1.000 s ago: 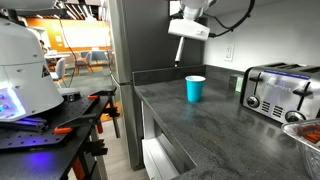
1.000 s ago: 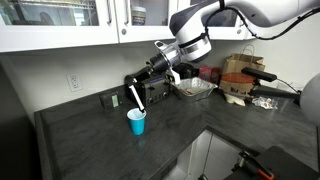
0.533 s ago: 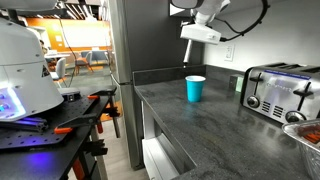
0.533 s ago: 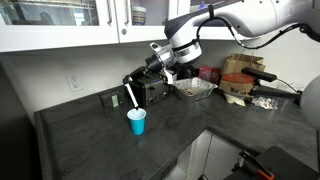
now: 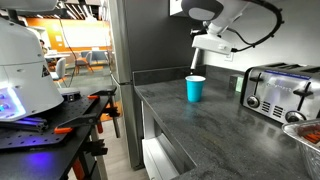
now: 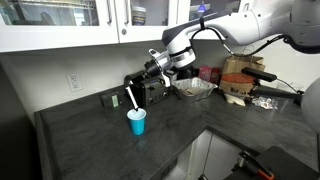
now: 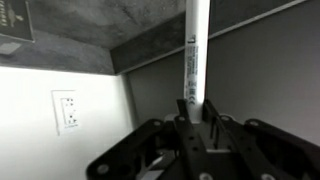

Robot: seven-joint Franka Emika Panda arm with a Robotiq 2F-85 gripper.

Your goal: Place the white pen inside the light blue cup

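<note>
White pen (image 7: 193,60): thin whitish-grey stick, jutting out from the black Robotiq gripper (image 6: 136,85), held in the air.
Grip: jaws pressed together on the pen's shaft.
Light blue cup (image 6: 137,122): small, plastic, upright on the dark grey countertop (image 5: 205,130), just below the pen's free end.

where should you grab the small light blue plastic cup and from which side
Pinch the wall at the rim of the small light blue plastic cup from above, one jaw inside: it stands upright, mouth open and tapered, so side grips could slip.
</note>
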